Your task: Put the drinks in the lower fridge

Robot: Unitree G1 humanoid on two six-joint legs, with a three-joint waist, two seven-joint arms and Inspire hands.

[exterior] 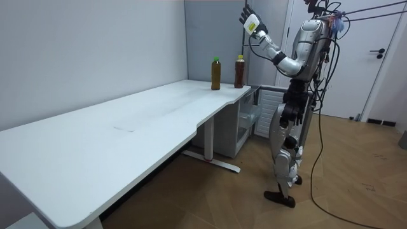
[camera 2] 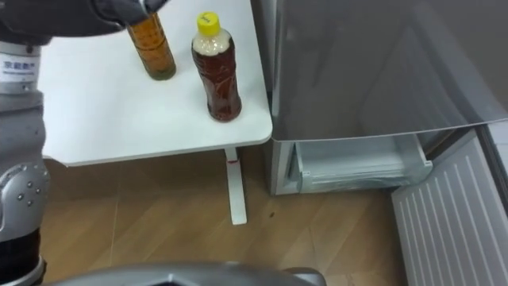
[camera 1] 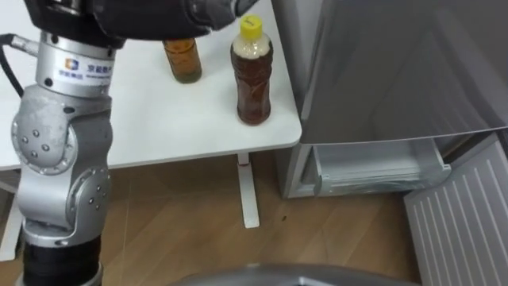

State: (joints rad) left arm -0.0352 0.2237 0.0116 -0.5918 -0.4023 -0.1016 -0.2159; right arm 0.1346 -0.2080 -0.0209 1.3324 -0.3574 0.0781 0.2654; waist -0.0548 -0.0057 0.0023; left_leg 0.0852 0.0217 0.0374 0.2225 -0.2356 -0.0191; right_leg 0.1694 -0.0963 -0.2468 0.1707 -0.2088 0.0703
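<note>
Room view shows the left hand (exterior: 250, 20) spread high above the yellow-capped bottle (exterior: 240, 71).

Silver screw-studded arm, black cable, dark left hand (exterior: 249, 18).

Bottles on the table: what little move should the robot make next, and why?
Probably lower the left hand to the yellow-capped bottle and curl around it. That hand hangs open above the table, this bottle and the green-capped bottle stand untouched, and the yellow-capped one stands nearer the fridge, whose lower door is open.
</note>
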